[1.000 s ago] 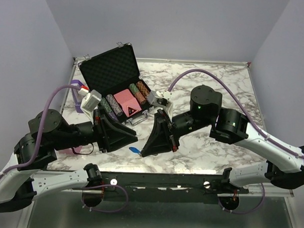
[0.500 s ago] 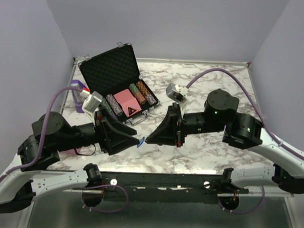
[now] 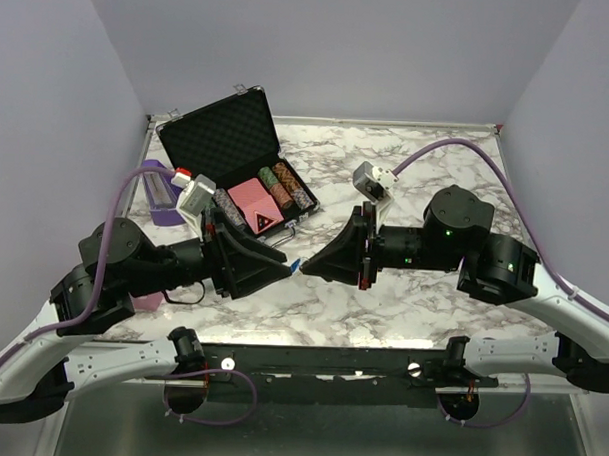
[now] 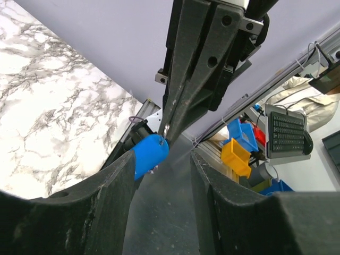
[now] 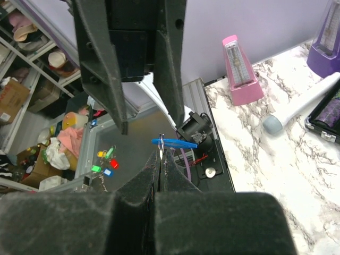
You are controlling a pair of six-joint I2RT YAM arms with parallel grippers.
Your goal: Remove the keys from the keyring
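Passing the keyring [image 5: 171,142] to the left pincer
Right pincer [image 5: 161,156], pressed together on its metal, stays high over the desk; left pincer [image 4: 162,159], spread, flanks the blue tag [image 4: 150,154], so pulling keys can start.

Left fingers [image 4: 103,199] apart, right fingers [image 5: 139,187] together.

Marble-look table [image 3: 427,162] is carrying an open black case [image 3: 223,140] at back left. A purple container [image 3: 158,195] is standing just beside it, and a pink metronome-looking thing [image 5: 240,69] is sitting near the left edge.
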